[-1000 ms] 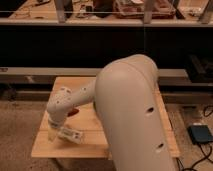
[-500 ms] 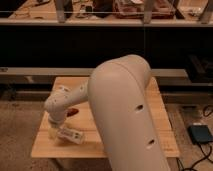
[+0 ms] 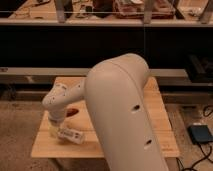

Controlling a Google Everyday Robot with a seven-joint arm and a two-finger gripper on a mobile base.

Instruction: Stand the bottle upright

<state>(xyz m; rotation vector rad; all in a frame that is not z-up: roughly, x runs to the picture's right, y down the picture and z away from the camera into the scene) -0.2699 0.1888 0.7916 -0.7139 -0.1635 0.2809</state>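
1. Surface [image 3: 165, 120]: pale wood, carrying all the items listed below.
2. Claw [image 3: 56, 126]: lowered over the surface's left part, at the end of the white arm [image 3: 122, 115]; its grip state cannot be told.
3. Bottle [image 3: 71, 135]: lying on its side, just below and right of the claw, touching or nearly so.
4. Dark red object [image 3: 72, 111]: just right of the claw, partly hidden by the arm.
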